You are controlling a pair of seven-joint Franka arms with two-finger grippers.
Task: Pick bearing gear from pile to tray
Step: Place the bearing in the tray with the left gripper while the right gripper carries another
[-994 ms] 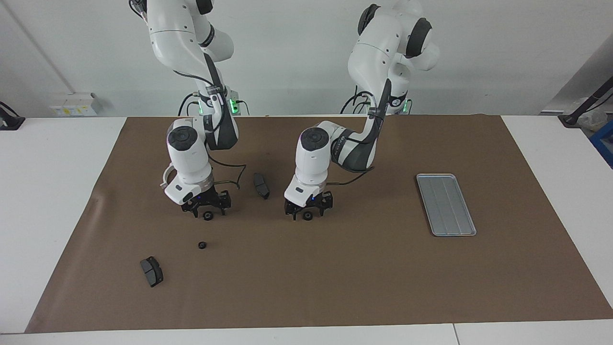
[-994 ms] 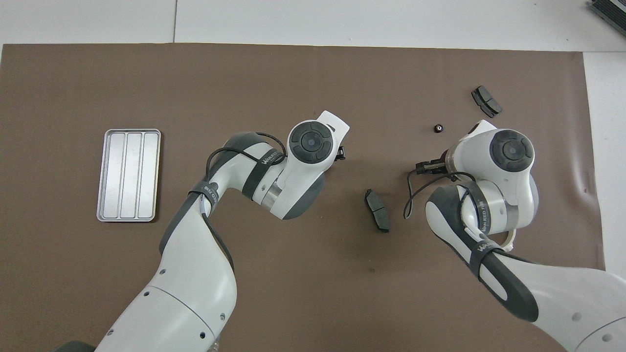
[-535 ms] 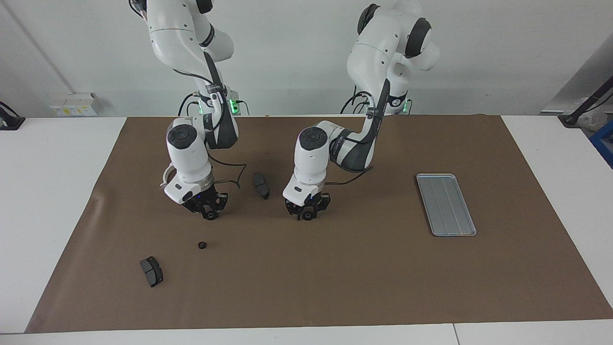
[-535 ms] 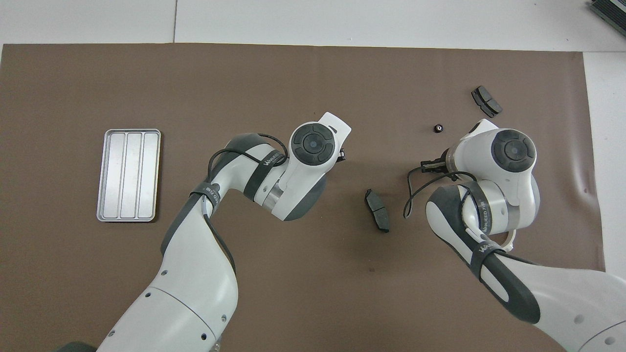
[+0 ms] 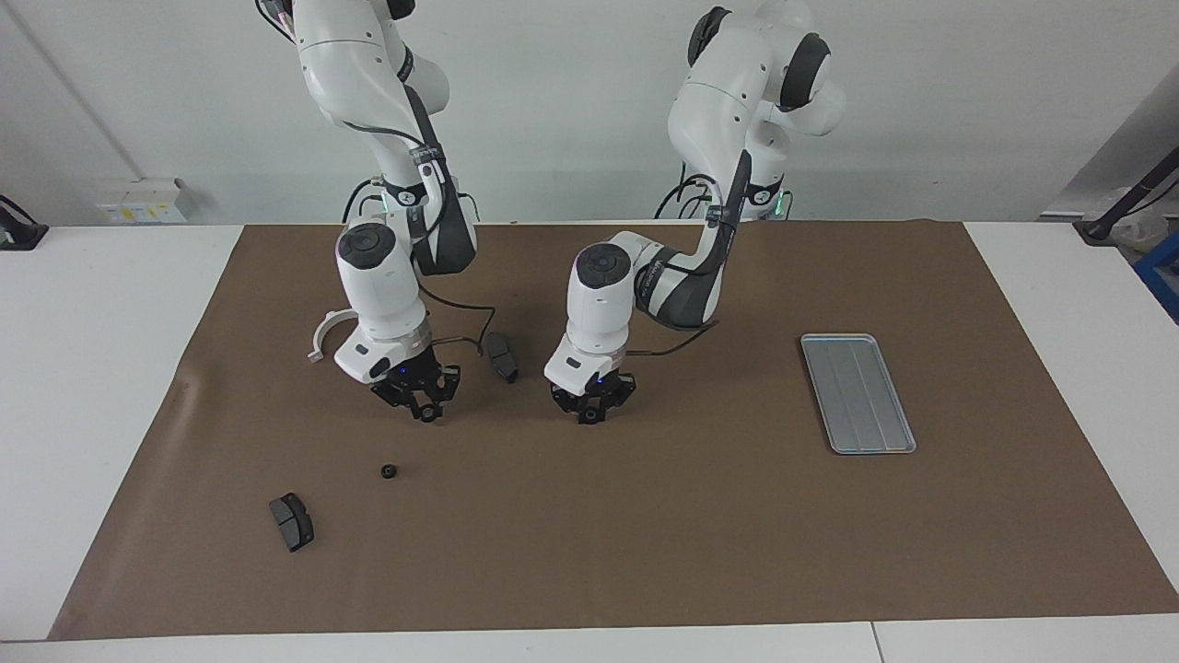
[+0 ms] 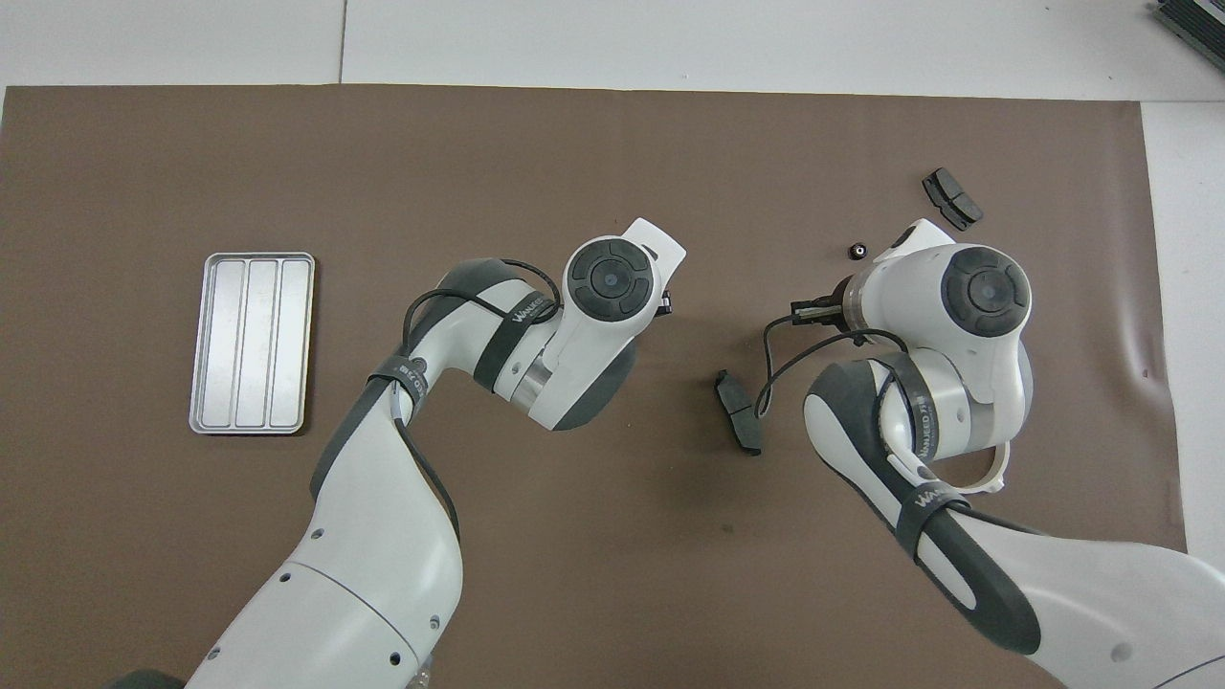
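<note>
In the middle of the facing frame the left gripper sits low at the brown mat, its fingertips clamped on a small black bearing gear. Left of it in that frame, the right gripper hangs just above the mat with its fingertips pinched on a second gear. The overhead frame shows neither grip: there the white wrists cover both sets of fingertips. A loose gear lies at the facing frame's lower left, and a dark brake pad lies lower still. The overhead frame puts both at its upper right. Another pad lies between the two grippers, slightly higher in the facing frame. The white half-ring shows beside the right wrist; from overhead only its arc peeks out under the arm. The silver tray holds no parts. It lies at the facing frame's right and the overhead frame's left, well apart from the gears.
</note>
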